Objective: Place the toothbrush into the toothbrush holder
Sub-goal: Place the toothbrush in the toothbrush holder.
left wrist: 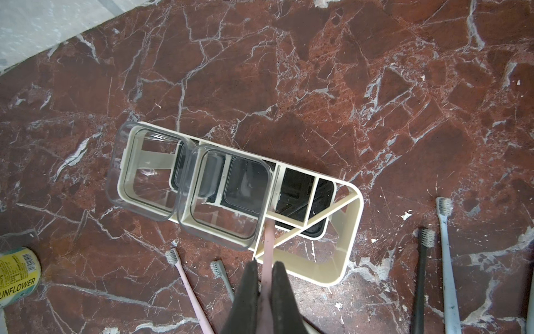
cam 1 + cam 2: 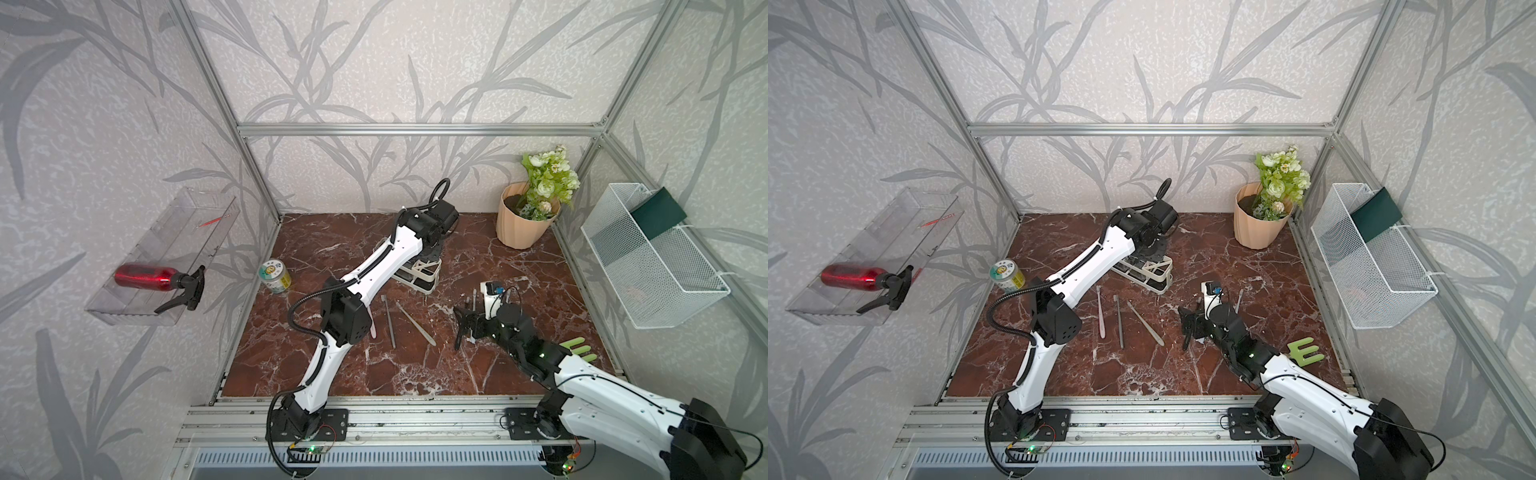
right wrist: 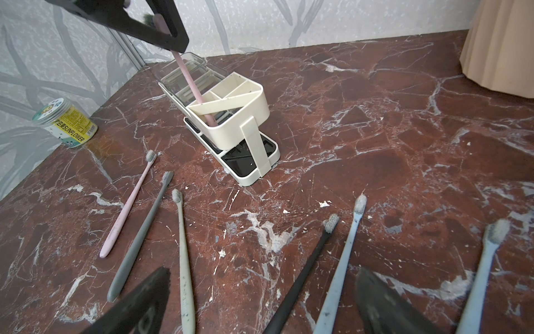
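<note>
Toward the back middle of the counter (image 2: 1266, 266), the left gripper (image 1: 265, 263) is closed tightly on the upper part of a pink toothbrush (image 3: 190, 81). The brush stands tilted, and its lower end is already inside a compartment at the divider end of the toothbrush holder (image 3: 251, 115). The placing looks nearly done. What is left, I think, is to let go of the handle and lift away. Several other brushes (image 3: 141, 240) lie loose in front of the holder. To the right, the right gripper (image 2: 461, 328) hangs over them with its jaws wide apart, holding nothing.
</note>
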`<state>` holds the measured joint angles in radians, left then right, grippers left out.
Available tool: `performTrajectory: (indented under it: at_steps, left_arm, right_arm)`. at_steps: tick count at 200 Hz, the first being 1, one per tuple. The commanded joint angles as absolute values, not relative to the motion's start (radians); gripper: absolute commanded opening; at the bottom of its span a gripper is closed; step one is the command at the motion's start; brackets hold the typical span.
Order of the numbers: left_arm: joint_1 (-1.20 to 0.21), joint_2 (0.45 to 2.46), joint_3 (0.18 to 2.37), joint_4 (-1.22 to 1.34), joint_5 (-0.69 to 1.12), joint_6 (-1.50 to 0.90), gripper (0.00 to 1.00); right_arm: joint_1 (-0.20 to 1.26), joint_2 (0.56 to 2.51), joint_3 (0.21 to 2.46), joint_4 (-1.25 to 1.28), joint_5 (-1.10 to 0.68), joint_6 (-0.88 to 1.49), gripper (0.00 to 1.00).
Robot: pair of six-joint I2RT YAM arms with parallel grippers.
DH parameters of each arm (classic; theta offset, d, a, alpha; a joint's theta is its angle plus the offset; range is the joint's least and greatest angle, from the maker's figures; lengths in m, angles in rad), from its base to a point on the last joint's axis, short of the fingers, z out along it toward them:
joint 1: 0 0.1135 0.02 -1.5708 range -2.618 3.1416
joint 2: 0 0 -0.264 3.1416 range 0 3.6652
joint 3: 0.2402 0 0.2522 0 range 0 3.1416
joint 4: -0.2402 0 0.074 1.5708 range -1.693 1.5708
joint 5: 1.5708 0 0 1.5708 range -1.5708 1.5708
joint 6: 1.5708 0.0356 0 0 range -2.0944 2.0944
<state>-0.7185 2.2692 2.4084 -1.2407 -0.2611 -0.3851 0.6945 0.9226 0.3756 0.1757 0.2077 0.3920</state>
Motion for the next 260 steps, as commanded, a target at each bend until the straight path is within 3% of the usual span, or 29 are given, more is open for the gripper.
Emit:
performTrajectory:
  at_steps: [1,260]
  left_arm:
    - [-0.719,2.307,2.427,-1.302,-0.25,-0.415,0.0]
    - [-0.659,2.147,2.26,-1.152,-0.189,-0.537,0.0]
  right_arm:
    - [0.691,0.928,0.404,0.198,0.204,0.388,0.99]
    - [0.691,0.929,0.406,0.196,0.202,0.387,0.99]
